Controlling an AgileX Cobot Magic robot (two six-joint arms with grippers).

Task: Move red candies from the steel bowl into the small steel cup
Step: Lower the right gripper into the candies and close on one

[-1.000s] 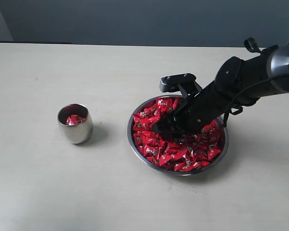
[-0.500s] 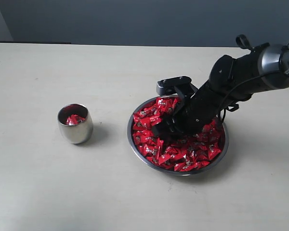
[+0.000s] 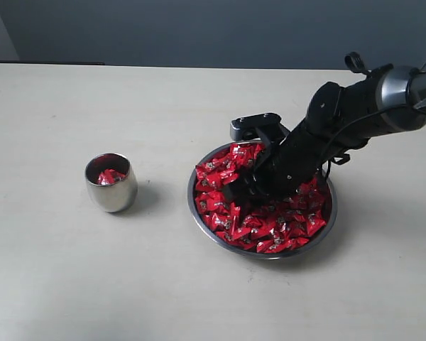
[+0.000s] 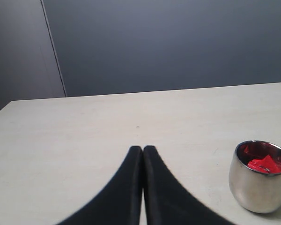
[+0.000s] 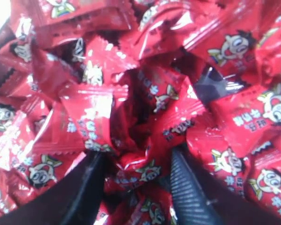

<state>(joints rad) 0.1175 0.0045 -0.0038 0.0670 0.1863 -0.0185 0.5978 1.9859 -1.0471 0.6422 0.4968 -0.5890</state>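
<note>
Right gripper (image 5: 136,161) spread wider than second ago, tips sunk among candies (image 3: 273,222) in bowl (image 3: 191,200); likely straddling one, nothing pinched yet. Cup (image 3: 111,186) well left, few inside. Left gripper (image 4: 143,157) pressed together, idle.

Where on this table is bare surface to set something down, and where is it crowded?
Free: the beige table between the small egg-shaped steel cup and the wide shallow steel bowl, and the broad stretch past the cup, away from the bowl. Crowded: the bowl, heaped with red wrapped candies, where the open right gripper digs in.
</note>
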